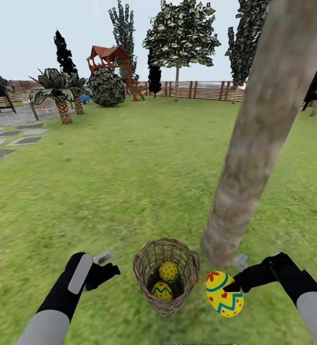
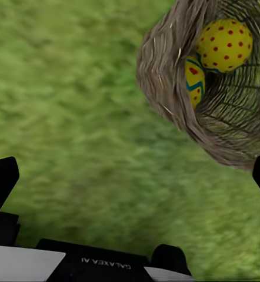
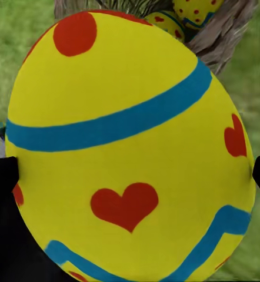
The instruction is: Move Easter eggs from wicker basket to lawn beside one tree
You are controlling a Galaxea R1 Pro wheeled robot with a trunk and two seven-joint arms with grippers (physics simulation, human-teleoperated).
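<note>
The wicker basket stands on the lawn just left of the foot of the thick grey-brown tree. Two yellow Easter eggs lie inside it, one red-dotted, one with a blue zigzag. The left wrist view shows the same basket and the dotted egg. The third Easter egg is held to the right of the basket near the trunk's base, my right gripper shut on it. My left gripper hovers open over grass left of the basket, nothing between its fingers.
Grey paving slabs lie far left. Short palms, a round bush, a wooden play tower and thin leafy trees stand far back before the slatted fence. Open grass stretches ahead.
</note>
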